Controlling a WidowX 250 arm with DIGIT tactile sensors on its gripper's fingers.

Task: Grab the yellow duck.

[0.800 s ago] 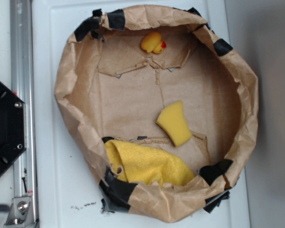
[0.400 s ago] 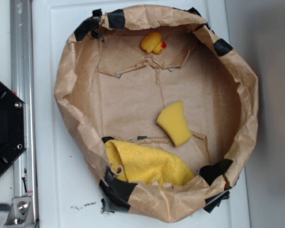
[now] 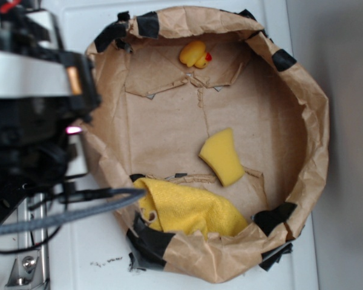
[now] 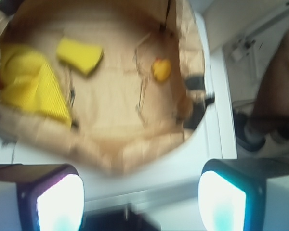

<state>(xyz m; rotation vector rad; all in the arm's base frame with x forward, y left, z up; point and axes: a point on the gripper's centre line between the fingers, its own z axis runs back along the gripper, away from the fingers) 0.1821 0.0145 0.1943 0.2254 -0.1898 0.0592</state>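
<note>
open above: yellow duck (image 3: pixel 194 54) | beside: paper wall (image 3: pixel 169 21) | sponge (image 3: pixel 222 157), cloth (image 3: pixel 187 208): well apart

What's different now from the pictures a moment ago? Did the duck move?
The robot arm has swung into view at the left edge, over the paper bag's rim. Its gripper is open and holds nothing. The yellow duck, sponge and yellow cloth stayed put.
</note>
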